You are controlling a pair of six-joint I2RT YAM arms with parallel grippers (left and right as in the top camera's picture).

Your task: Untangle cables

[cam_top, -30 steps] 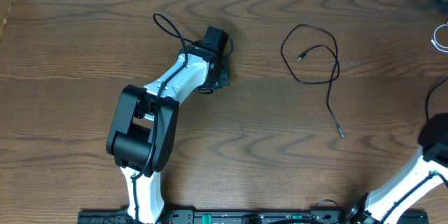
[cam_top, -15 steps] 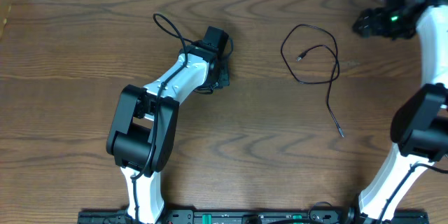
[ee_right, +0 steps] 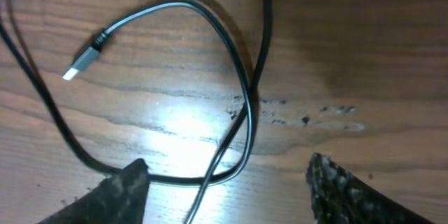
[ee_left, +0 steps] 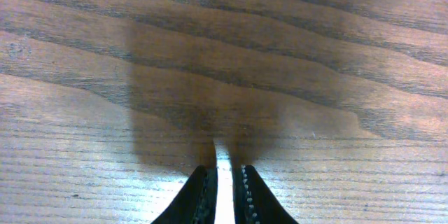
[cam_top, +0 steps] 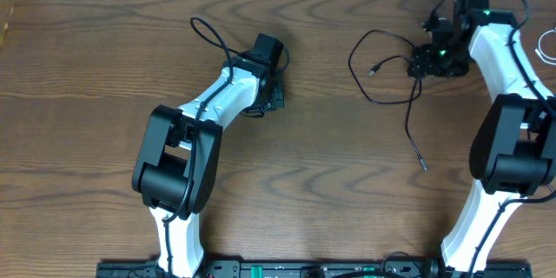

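Right wrist view: black cable (ee_right: 246, 105) crosses itself just ahead of our spread right gripper (ee_right: 227, 162); left gripper (ee_left: 224, 182), pressed together, lies well apart.

The black cable (cam_top: 409, 126) lies as a loose loop on the counter (cam_top: 330, 191), its tail trailing toward the robot's side. The right hand (cam_top: 423, 61) hangs over the loop's right side, fingers (ee_right: 122, 196) spread wide, with strands crossing the gap between them. Left of the cable, bare wood runs as far as the left arm (cam_top: 217, 104), which lies slantwise. Right of the cable stand the right arm (cam_top: 504, 130) and, at the counter's edge, a white cable (cam_top: 547, 45)
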